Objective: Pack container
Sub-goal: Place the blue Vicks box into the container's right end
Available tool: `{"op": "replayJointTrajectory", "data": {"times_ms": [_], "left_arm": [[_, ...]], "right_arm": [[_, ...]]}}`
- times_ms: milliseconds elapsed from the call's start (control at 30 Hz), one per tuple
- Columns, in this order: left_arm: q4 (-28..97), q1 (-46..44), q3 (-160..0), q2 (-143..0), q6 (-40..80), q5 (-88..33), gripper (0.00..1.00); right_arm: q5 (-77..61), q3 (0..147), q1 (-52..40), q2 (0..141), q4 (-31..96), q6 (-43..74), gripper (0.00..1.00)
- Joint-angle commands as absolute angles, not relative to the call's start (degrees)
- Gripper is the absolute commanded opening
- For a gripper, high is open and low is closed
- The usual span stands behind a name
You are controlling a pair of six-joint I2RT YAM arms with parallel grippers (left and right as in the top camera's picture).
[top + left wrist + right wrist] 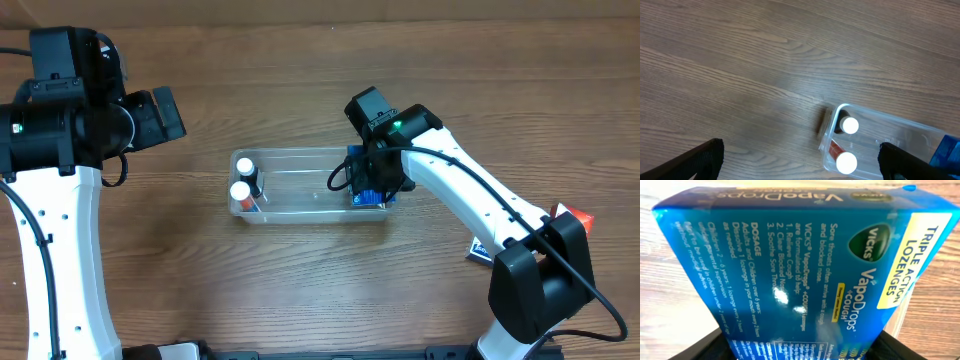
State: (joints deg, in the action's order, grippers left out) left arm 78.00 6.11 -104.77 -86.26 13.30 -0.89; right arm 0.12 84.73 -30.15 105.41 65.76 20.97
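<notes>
The clear plastic container [305, 212] lies in the middle of the table, with two white-capped bottles [243, 181] at its left end. It also shows in the left wrist view [910, 130] with the bottles [846, 162]. My right gripper [372, 188] is over the container's right end, shut on a blue Vicks VapoDrops box [805, 265], which fills the right wrist view and shows in the overhead view [368, 197]. My left gripper [800, 162] is open and empty, held high to the left of the container.
A small blue and white box [480, 253] lies on the table at the right, beside the right arm's base. A red object [575, 215] shows at the right edge. The table is bare wood elsewhere.
</notes>
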Motion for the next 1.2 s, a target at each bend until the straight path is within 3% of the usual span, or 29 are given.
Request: {"op": "replayJointTrajectory", "data": {"times_ms": [0,167,367,733,833,967,1167], "left_arm": [[77.84,6.37,-106.13,-85.97,12.36,-1.08,1.00],[77.84,6.37,-106.13,-85.97,12.36,-1.08,1.00],[78.19,6.37,-106.13,-85.97,12.36,-1.06,1.00],[78.24,6.37,-106.13,-85.97,12.16,-1.06,1.00],[78.24,6.37,-106.13,-85.97,12.16,-1.06,1.00],[78.19,6.37,-106.13,-85.97,11.75,-1.06,1.00],[78.19,6.37,-106.13,-85.97,11.75,-1.06,1.00]], "right_arm": [[0.32,84.64,-29.93,106.02,68.38,21.04,0.71],[0.34,84.64,-29.93,106.02,69.28,20.99,0.74],[0.36,84.64,-29.91,106.02,67.59,20.82,0.95],[10.76,90.32,-28.97,100.79,69.12,22.48,0.96],[11.14,92.36,-24.21,91.92,69.04,25.87,1.00],[10.87,92.31,-6.61,81.56,75.68,27.66,1.00],[8.69,82.26,7.25,81.23,81.62,22.44,1.00]]}}
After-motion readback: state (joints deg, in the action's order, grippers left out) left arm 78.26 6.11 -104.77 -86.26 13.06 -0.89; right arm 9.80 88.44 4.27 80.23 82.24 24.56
